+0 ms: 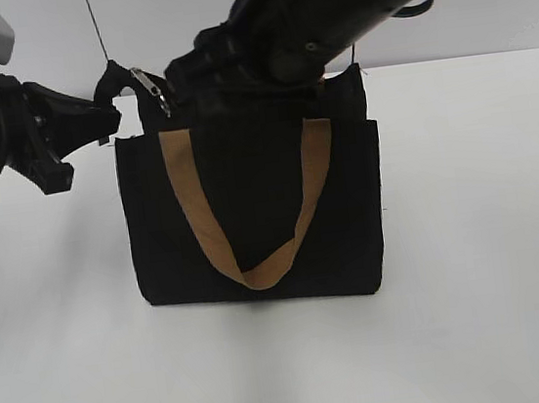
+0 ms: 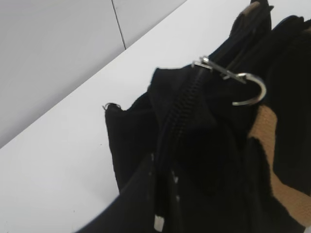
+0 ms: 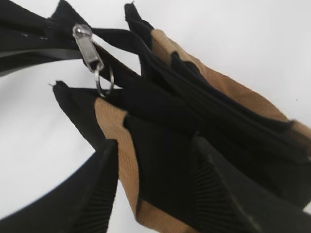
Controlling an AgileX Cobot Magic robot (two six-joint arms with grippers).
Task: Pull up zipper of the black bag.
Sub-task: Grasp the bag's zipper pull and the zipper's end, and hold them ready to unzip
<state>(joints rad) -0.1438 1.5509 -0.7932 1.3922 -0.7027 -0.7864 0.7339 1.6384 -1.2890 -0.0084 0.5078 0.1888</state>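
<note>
Black bag: the black bag (image 1: 251, 213) stands upright on the white desk (image 1: 490, 312), about midway between its left and right edges and toward the far edge; a tan handle (image 1: 257, 262) hangs down its front face in a loop.
Zipper: the zipper (image 2: 182, 104) runs along the bag's top edge; its silver pull tab (image 1: 151, 88) sits at the left end of the top, tilted, with a small metal ring (image 2: 251, 90) on it. In the right wrist view the tab (image 3: 88, 47) hangs down from the slider with the ring (image 3: 104, 80) below it.
Left claw: the left claw (image 1: 102, 119) is at the bag's upper left corner, right against the raised fabric end of the zip line beside the tab. Its fingers are shut, pinching the thin fabric.
Right claw: the right claw (image 3: 153, 189) reaches across the top of the bag from the right; its two ribbed fingers (image 3: 97, 194) stand spread apart, one on each side of the bag's front panel and tan strap (image 3: 119, 145), with no clamp on anything visible.
</note>
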